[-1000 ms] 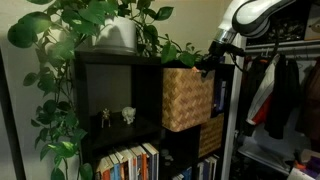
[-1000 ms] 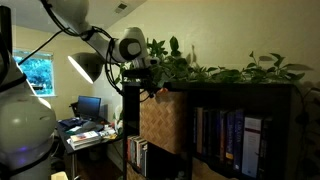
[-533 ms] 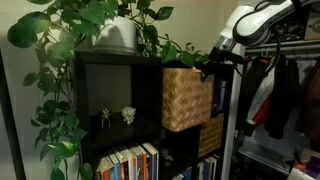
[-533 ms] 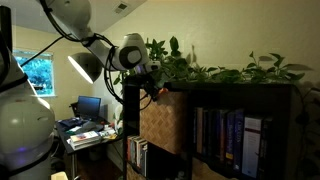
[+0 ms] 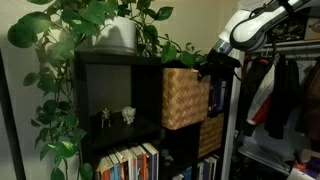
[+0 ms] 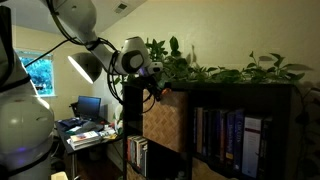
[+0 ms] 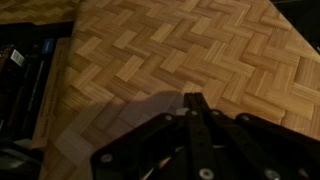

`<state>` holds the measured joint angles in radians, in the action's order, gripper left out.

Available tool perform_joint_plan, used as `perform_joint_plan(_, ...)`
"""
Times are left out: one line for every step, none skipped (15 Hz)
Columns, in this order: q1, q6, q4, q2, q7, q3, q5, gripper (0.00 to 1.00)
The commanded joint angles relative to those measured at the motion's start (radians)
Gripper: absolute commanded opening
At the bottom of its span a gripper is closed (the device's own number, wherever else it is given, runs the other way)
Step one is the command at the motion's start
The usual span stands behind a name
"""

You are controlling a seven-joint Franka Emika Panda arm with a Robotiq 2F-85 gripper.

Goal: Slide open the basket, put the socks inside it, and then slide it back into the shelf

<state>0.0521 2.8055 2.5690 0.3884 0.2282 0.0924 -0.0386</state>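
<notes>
The light tan woven basket (image 5: 185,98) sticks partly out of an upper cubby of the dark shelf (image 5: 110,90). Both show in the other exterior view too, the basket (image 6: 165,125) and the shelf (image 6: 240,95). My gripper (image 5: 207,68) is at the basket's top front edge, also seen from the other side (image 6: 157,92). In the wrist view the fingers (image 7: 195,98) are pressed together just in front of the basket's weave (image 7: 180,50), which fills the picture. I see nothing between the fingers. No socks are in view.
A leafy potted plant (image 5: 115,30) sits on top of the shelf. Small figurines (image 5: 117,116) and books (image 5: 130,162) fill other cubbies, and a darker basket (image 5: 210,135) sits below. Clothes hang on a rack (image 5: 280,90) beside the shelf. A desk with a monitor (image 6: 88,105) stands behind.
The arm's wrist has shifted a little toward the shelf. The gripper stays at the basket's top front edge; the basket has barely moved.
</notes>
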Motion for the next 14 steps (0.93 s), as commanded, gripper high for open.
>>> perform_joint_plan(-0.025,0.095,-0.047,-0.077,0.016,0.014,-0.006,0.03)
perform_joint_plan(-0.024,0.109,-0.055,-0.091,0.013,0.012,-0.008,0.03)
perform_joint_plan(-0.025,0.122,-0.065,-0.109,0.013,0.012,-0.008,0.03)
perform_joint_plan(-0.022,0.131,-0.076,-0.125,0.010,0.010,-0.011,0.02)
perform_joint_plan(-0.018,0.136,-0.087,-0.140,0.006,0.007,-0.015,0.03)
perform_joint_plan(-0.016,0.135,-0.097,-0.150,0.006,0.006,-0.016,0.03)
perform_joint_plan(-0.013,0.135,-0.107,-0.160,0.003,0.005,-0.018,0.03)
perform_joint_plan(-0.012,0.137,-0.114,-0.167,0.002,0.005,-0.018,0.03)
perform_joint_plan(-0.011,0.136,-0.120,-0.172,0.002,0.005,-0.017,0.03)
perform_joint_plan(-0.005,0.123,-0.129,-0.177,-0.004,0.000,-0.025,0.03)
perform_joint_plan(-0.005,0.105,-0.133,-0.174,-0.005,0.001,-0.023,0.02)
perform_joint_plan(-0.002,0.080,-0.136,-0.167,-0.012,0.000,-0.021,0.03)
perform_joint_plan(-0.009,0.041,-0.134,-0.151,-0.010,0.006,-0.003,0.28)
perform_joint_plan(-0.004,0.005,-0.133,-0.136,-0.018,0.004,-0.004,0.29)
